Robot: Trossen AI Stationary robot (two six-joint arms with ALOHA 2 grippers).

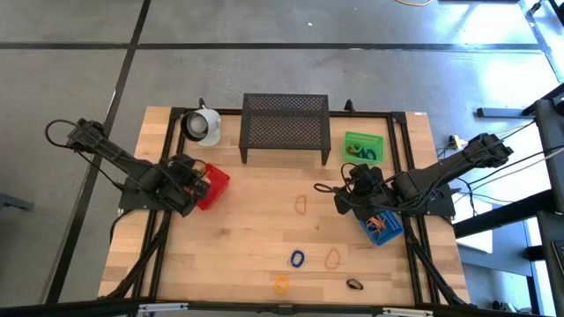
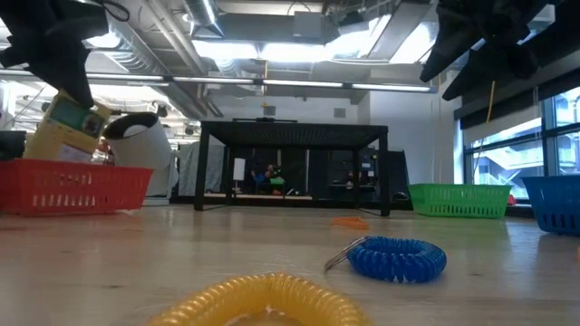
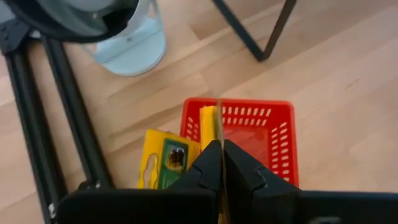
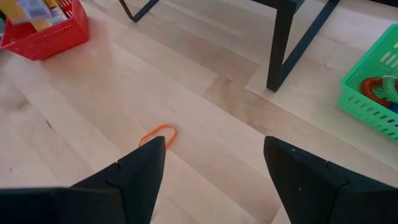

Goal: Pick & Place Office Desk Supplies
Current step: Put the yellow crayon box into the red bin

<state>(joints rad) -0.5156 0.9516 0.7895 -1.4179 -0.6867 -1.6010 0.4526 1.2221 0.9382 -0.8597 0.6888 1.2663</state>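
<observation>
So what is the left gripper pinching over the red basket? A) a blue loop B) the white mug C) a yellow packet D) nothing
C: the left gripper is shut on the edge of a yellow packet, held above the red basket.

We are looking at a robotics lab or industrial workshop. A wooden bench (image 1: 264, 238) stands on a bare grey concrete floor (image 1: 264, 70) crossed by dark lines, with two dark robot arms mounted at its left and right edges. Beyond the bench's far edge we see an open hall with exposed ceiling ducts and strip lights (image 2: 263, 45), tall windows (image 2: 507, 145), and cables (image 1: 502, 176) trailing off the bench's right side.
</observation>
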